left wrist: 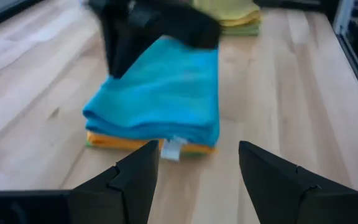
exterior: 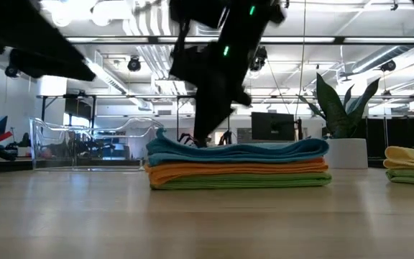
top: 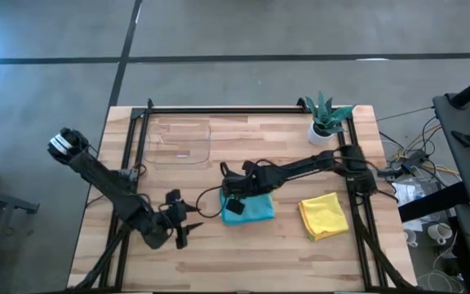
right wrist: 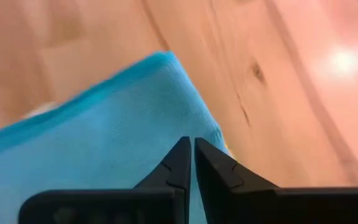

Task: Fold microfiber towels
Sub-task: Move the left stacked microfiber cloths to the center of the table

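Your right hand (right wrist: 193,152), fingers together, hovers over the teal towel (top: 251,207); pressing sideways could skew the stack. Left hand (left wrist: 197,168) waits apart.

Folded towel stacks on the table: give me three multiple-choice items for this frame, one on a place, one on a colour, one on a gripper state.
1. Where does the yellow towel lie?
A. On the teal pile
B. On a separate pile nearer the right arm's side
C. In the clear tray

2. In the middle stack, which colour lies under the teal towel?
A. Orange
B. Yellow
C. White

3. How is the right gripper?
A. Wide open
B. Shut, over the teal towel
C. Holding the plant

Answers:
1 B, the high view shows it apart, on the right.
2 A, the low view shows the orange towel beneath teal, above a green towel.
3 B, its wrist view shows the fingers together.
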